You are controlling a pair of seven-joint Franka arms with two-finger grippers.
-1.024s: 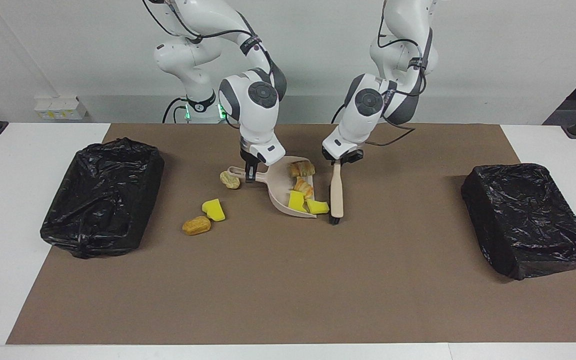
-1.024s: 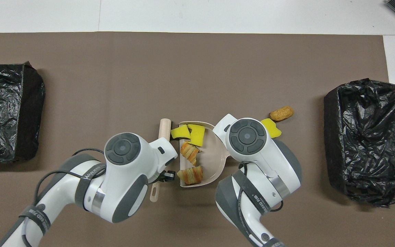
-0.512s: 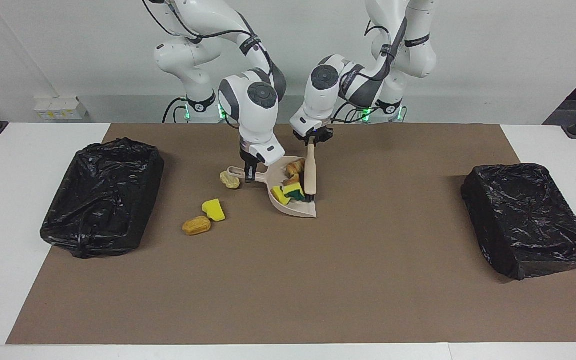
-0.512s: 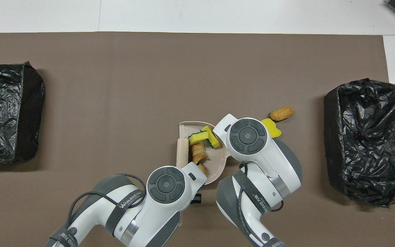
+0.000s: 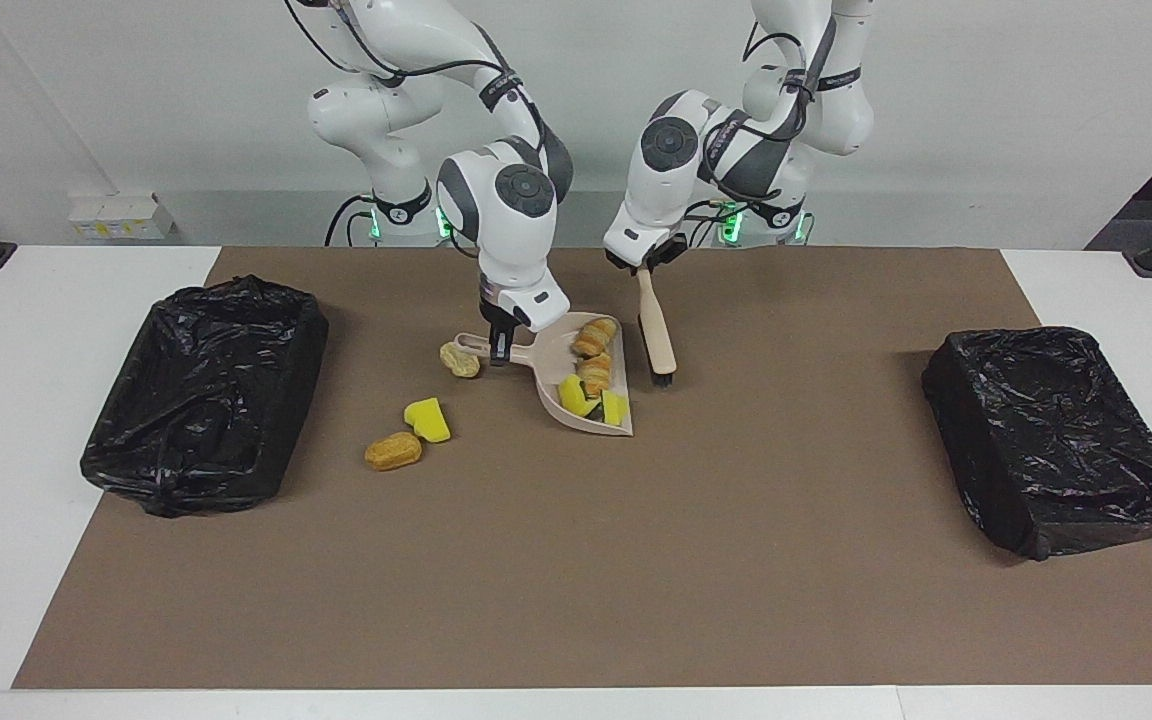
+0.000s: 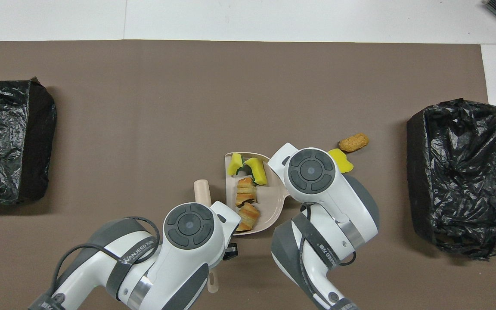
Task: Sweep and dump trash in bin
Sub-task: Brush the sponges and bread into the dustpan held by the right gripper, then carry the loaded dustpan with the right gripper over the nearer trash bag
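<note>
Brush [image 5: 658, 335], clamped in left gripper [image 5: 644, 268], has swung clear of the dustpan [image 5: 558, 385]; right gripper [image 5: 501, 350] grips its handle; three scraps [image 5: 427, 419] remain on the table [image 5: 576, 560].

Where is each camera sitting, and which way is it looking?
Facing view: high up across the table, looking at both robots; whole arms show, the right claw on the dustpan handle, the left claw holding the brush.
Overhead view: high above the robots' end, looking steeply down; only their arms' forearms and wrists show.
Both share: dustpan, brush, two black bins, loose scraps.
</note>
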